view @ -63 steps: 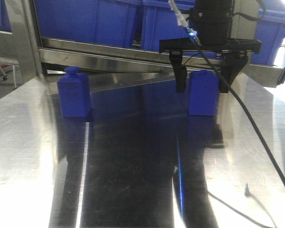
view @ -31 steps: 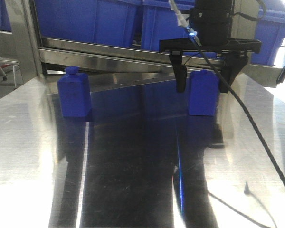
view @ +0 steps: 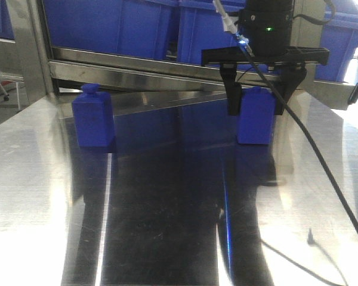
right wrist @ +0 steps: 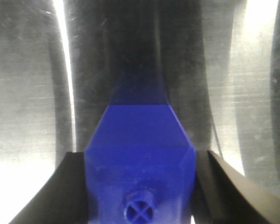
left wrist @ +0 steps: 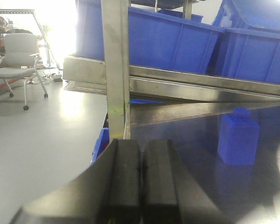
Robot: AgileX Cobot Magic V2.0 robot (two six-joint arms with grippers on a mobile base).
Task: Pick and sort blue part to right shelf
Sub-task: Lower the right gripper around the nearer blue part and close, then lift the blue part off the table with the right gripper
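The jaws of the right gripper (view: 256, 111) are clamping the blue part (view: 255, 128), one pressing on each side. The blue part is standing upright on the desk (view: 167, 208), just in front of the steel front bar of the right shelf (view: 137, 74) and below its blue crates (view: 107, 24). A knobbed blue block (view: 93, 119) is sitting well apart to its left. The left gripper (left wrist: 140, 182) is holding its jaws together, pads touching.

We see the blue part (view: 255, 119), a solid-blue block with a low stepped top, standing upright on the table (view: 167, 232) just before the steel-barred, blue-crated right shelf (view: 137, 76).
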